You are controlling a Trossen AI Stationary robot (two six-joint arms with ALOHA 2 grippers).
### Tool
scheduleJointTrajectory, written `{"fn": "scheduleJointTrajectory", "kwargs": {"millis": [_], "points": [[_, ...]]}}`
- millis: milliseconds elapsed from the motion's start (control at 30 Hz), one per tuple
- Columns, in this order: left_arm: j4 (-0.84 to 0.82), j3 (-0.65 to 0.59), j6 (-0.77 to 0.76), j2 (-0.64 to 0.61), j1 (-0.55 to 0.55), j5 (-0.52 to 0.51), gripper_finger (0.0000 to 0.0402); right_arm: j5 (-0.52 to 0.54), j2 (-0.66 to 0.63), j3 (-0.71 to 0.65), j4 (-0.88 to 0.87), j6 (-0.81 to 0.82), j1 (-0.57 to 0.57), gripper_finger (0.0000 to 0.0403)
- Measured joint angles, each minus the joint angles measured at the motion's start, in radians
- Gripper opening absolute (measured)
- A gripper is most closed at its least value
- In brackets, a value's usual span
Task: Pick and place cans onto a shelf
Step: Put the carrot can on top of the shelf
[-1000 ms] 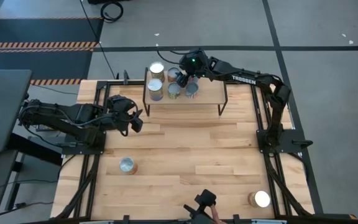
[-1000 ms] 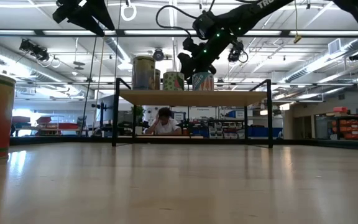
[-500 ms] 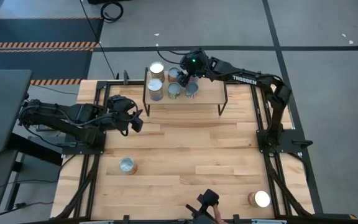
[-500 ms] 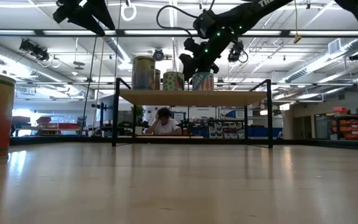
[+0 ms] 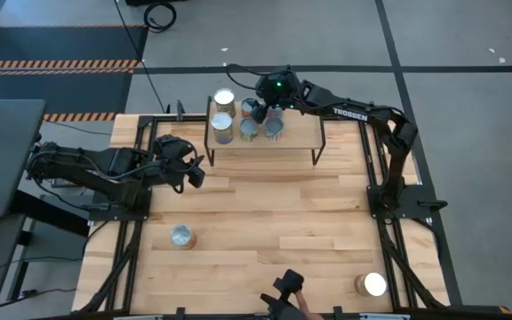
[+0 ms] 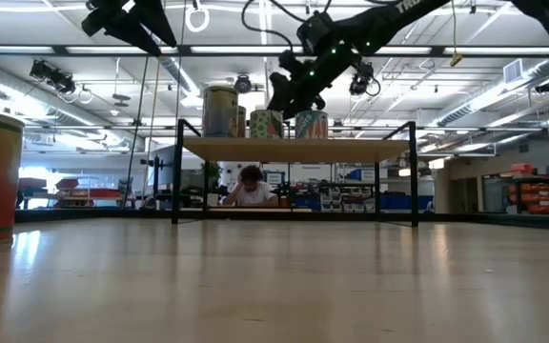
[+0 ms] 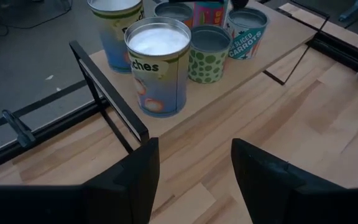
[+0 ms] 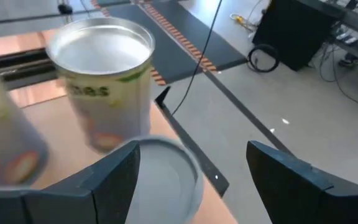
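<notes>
Light-wood shelf point(image 5: 296, 138) on black legs: right end effector point(image 5: 260, 108) released above the tins.
We lift clear of six silver-topped cans point(image 5: 223, 127); two cans point(image 5: 182, 236) await on the bench point(image 5: 265, 213); left end effector point(image 7: 191, 171) open.

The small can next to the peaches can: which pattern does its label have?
Green dots on a pale label, best seen in the left wrist view.

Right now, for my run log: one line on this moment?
right end effector: open, over shelf cans | left end effector: open, empty | two cans on table
</notes>
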Motion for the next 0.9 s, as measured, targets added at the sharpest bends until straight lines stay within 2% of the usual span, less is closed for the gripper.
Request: {"fn": "scheduleJointTrajectory", "kwargs": {"millis": [233, 433, 900], "points": [[0.000, 0.000, 0.001, 0.000, 0.017, 0.000, 0.0203, -0.032, 0.031, 0.000, -0.032, 0.005, -0.020, 0.0301], [0.000, 0.000, 0.001, 0.000, 0.017, 0.002, 0.0203, 0.006, 0.029, 0.000, -0.043, -0.006, -0.023, 0.0301], [0.023, 0.000, 0.001, 0.000, 0.017, 0.008, 0.0203, 0.020, 0.027, 0.000, -0.016, -0.005, -0.031, 0.0301]]}}
